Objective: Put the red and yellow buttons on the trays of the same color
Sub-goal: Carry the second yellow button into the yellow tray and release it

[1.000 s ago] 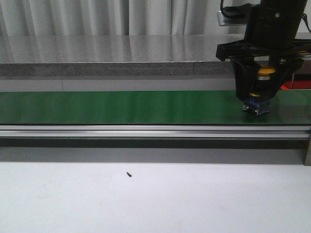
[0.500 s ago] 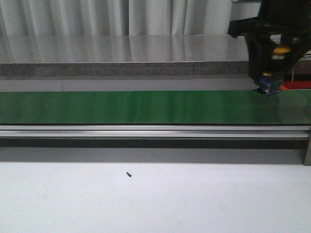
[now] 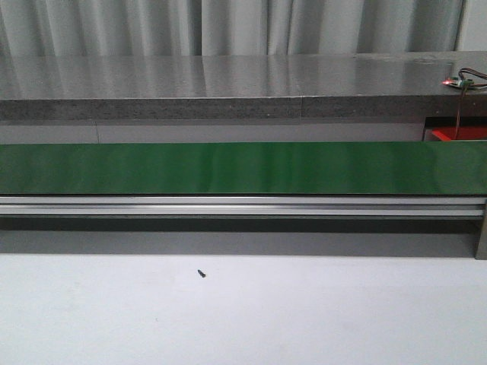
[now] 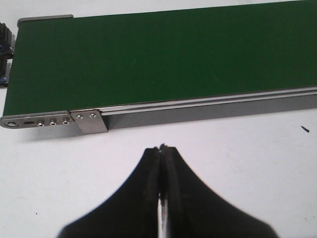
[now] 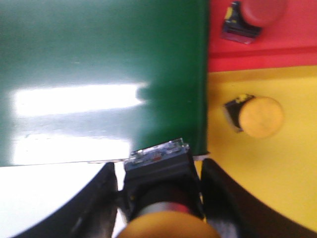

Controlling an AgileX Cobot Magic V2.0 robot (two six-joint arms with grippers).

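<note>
In the right wrist view my right gripper (image 5: pixel 158 164) is shut on a yellow button (image 5: pixel 157 181) with a dark body, held over the end of the green belt (image 5: pixel 99 49) beside the yellow tray (image 5: pixel 277 183). Another yellow button (image 5: pixel 258 116) lies on that tray. A red button (image 5: pixel 253 14) lies on the red tray (image 5: pixel 297 47) beyond it. My left gripper (image 4: pixel 161 148) is shut with nothing in it, over the white table in front of the belt (image 4: pixel 163 59). Neither gripper shows in the front view, where only a sliver of the red tray (image 3: pixel 459 134) appears.
The belt (image 3: pixel 228 167) runs across the front view with an aluminium rail (image 3: pixel 228 204) along its near side and a grey ledge behind. A small black screw (image 3: pixel 202 273) lies on the white table. Wires with a red light (image 3: pixel 458 82) hang at the far right.
My right arm lifted the yellow button off the belt, carried it up and to the right, and has left the front view.
</note>
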